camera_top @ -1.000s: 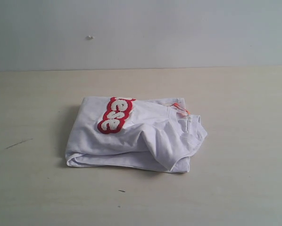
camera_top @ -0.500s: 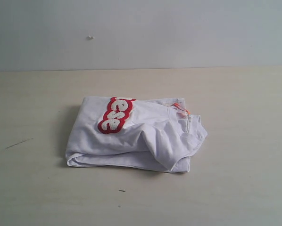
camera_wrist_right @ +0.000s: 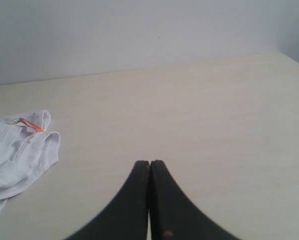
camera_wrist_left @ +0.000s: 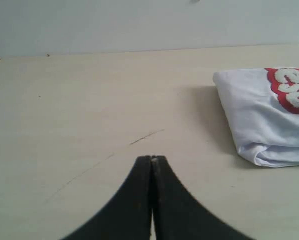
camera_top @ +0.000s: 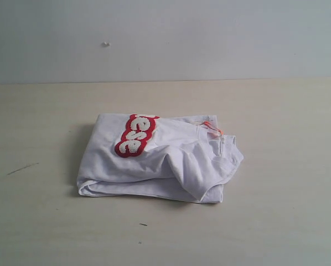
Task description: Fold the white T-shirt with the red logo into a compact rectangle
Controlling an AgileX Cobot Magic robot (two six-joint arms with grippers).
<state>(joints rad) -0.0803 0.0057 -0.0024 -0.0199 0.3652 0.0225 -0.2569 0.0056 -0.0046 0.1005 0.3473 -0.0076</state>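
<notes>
The white T-shirt [camera_top: 160, 160] lies folded in a thick, roughly rectangular bundle at the middle of the table. Part of the red logo [camera_top: 135, 135] shows on its top at the far left, and the orange neck tag [camera_top: 211, 127] sticks out at its far right corner. Neither arm appears in the exterior view. My left gripper [camera_wrist_left: 152, 159] is shut with nothing in it, hovering over bare table apart from the T-shirt [camera_wrist_left: 262, 115] and its red logo [camera_wrist_left: 291, 88]. Shut and empty too, my right gripper [camera_wrist_right: 150, 163] stays well away from the T-shirt [camera_wrist_right: 19, 152] and its neck tag [camera_wrist_right: 30, 124].
The shirt rests on a pale wooden table [camera_top: 276, 221] backed by a plain grey wall [camera_top: 210, 39]. Thin dark scratches [camera_wrist_left: 146, 137] mark the tabletop near my left gripper. A small dark speck [camera_top: 143, 224] lies in front of the bundle.
</notes>
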